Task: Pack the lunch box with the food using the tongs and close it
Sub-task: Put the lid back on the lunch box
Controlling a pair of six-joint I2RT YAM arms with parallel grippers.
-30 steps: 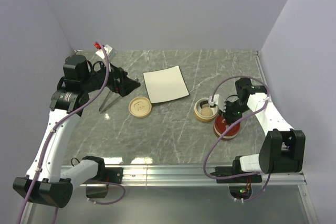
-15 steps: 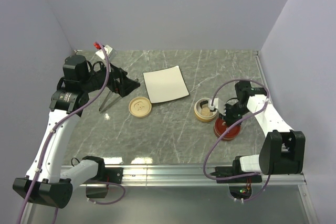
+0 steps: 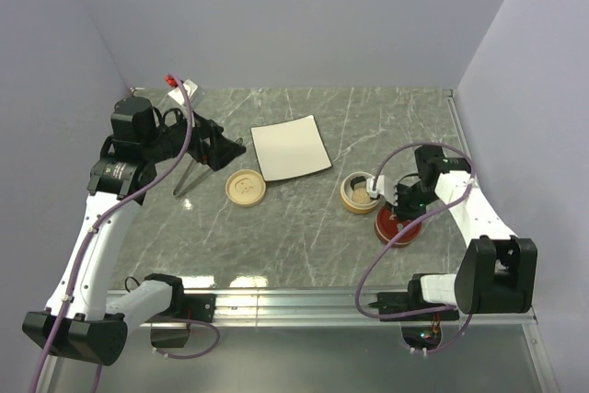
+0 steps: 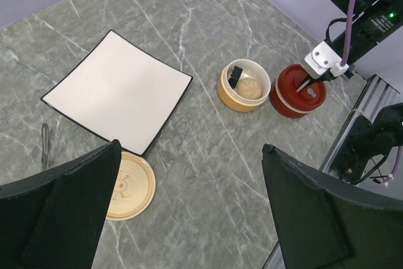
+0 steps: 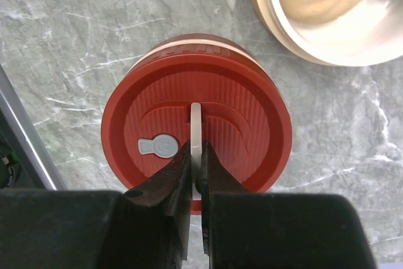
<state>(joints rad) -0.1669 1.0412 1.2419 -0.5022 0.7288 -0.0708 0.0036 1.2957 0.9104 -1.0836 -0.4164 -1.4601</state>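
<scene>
Though unclear from above, the wrist view shows the right hand [image 5: 196, 159] pinching the white lid strap [image 5: 196, 123].

Tongs [image 4: 45, 145] half out of sight; beige bowl [image 5: 267, 14] partly past top edge

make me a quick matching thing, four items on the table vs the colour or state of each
Things:
1 plate
2 red lid
3 tan lid
4 tan bowl

States:
a food inside
b white handle pinched by the right gripper
c lying flat on the table, covering nothing
d white square with a black edge

Pairs: 1-d, 2-b, 3-c, 4-a
</scene>
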